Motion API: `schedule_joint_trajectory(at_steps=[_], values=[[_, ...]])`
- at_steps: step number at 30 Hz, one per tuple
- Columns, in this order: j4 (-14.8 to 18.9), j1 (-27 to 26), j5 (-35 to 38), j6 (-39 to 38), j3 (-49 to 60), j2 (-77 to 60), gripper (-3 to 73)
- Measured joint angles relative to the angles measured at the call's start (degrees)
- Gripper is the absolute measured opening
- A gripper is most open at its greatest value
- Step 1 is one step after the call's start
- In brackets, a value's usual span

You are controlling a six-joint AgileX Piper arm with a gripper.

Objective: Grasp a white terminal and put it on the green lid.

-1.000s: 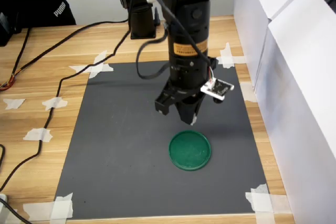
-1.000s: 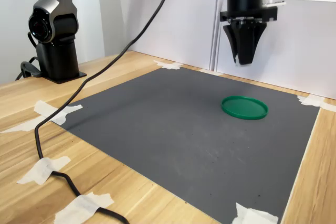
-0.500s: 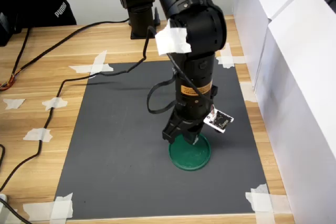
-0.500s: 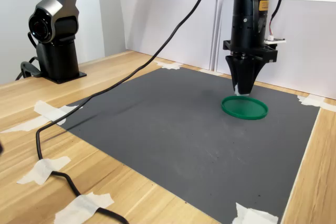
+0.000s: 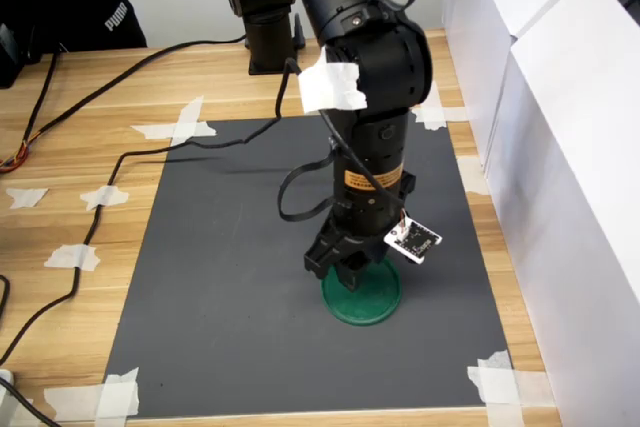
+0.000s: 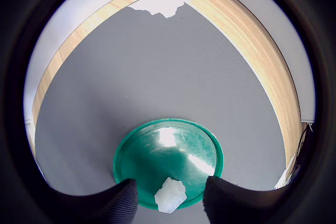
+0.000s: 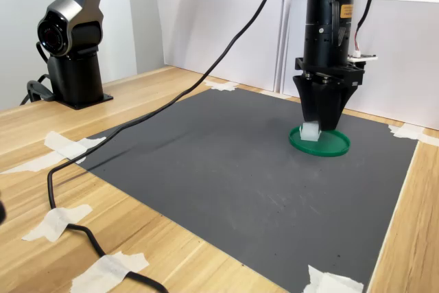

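The gripper (image 6: 169,195) stands straight down over the green lid (image 6: 181,148), which lies flat on the dark grey mat (image 5: 230,277) toward the first exterior view's right. In the wrist view the white terminal (image 6: 169,194) sits between the two dark fingertips (image 6: 126,195), on the part of the lid nearest the camera, close to its rim. There is a visible gap on each side between the terminal and the fingers, so the jaws are spread and not pinching it. In the second exterior view the terminal (image 7: 310,132) shows as a small pale block right under the gripper (image 7: 317,123), resting on the lid (image 7: 329,145) toward the second exterior view's left edge of the disc. In the first exterior view the gripper (image 5: 348,275) covers the terminal, and only part of the lid (image 5: 370,302) shows below it. The mat is taped at its corners to the wooden table (image 5: 70,157)
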Motion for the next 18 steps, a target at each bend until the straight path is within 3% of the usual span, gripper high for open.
schedule_joint_trajectory(at_steps=[4,10,15,18], values=[[-0.1,0.0,-1.1,0.3,0.0,-2.4,61.3],[-0.1,0.0,-5.9,0.7,0.5,-10.3,60.7],[-0.2,0.0,-10.2,2.3,5.0,-18.7,49.6],[-0.2,0.0,-13.2,3.8,9.6,-24.6,35.3]])
